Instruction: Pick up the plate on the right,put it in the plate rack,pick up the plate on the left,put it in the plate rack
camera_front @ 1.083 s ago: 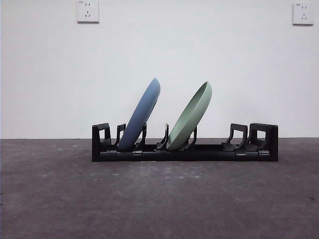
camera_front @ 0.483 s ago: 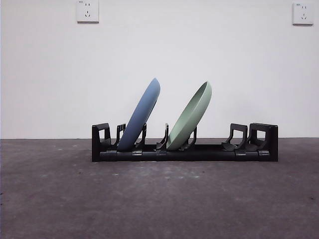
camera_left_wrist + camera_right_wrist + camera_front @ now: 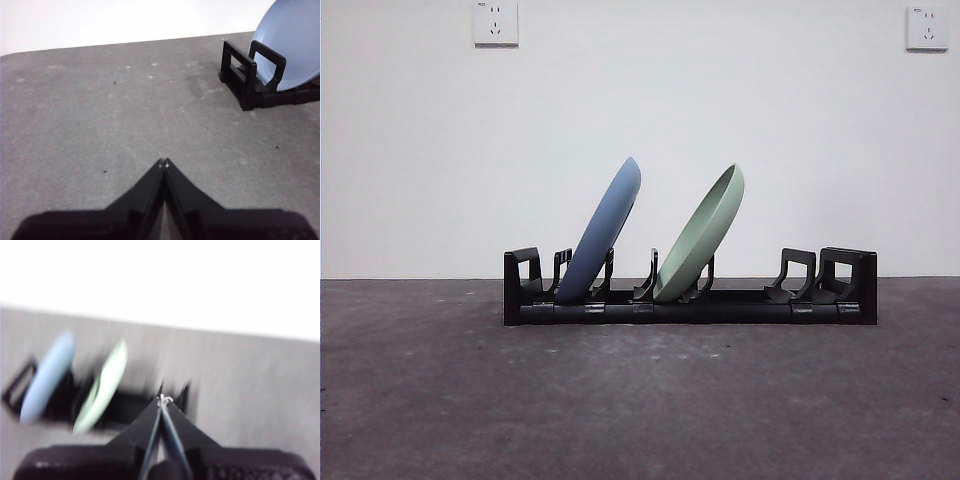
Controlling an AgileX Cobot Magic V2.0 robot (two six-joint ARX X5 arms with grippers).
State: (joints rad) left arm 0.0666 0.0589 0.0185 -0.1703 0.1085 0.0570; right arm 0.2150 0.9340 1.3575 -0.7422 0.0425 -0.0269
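Note:
The black plate rack (image 3: 740, 305) lies across the grey table. A blue plate (image 3: 603, 232) leans in its left slots and a green plate (image 3: 702, 233) leans in its middle slots. Neither arm shows in the front view. My left gripper (image 3: 164, 162) is shut and empty, held off the rack's left end (image 3: 240, 82), where the blue plate (image 3: 292, 42) shows. My right gripper (image 3: 163, 400) is shut and empty, back from the rack; its blurred picture shows the blue plate (image 3: 47, 377) and the green plate (image 3: 102, 387).
A white wall with two sockets (image 3: 495, 22) (image 3: 927, 27) stands behind the table. The rack's right slots (image 3: 798, 275) hold nothing. Bare grey tabletop (image 3: 640, 400) spreads in front of the rack.

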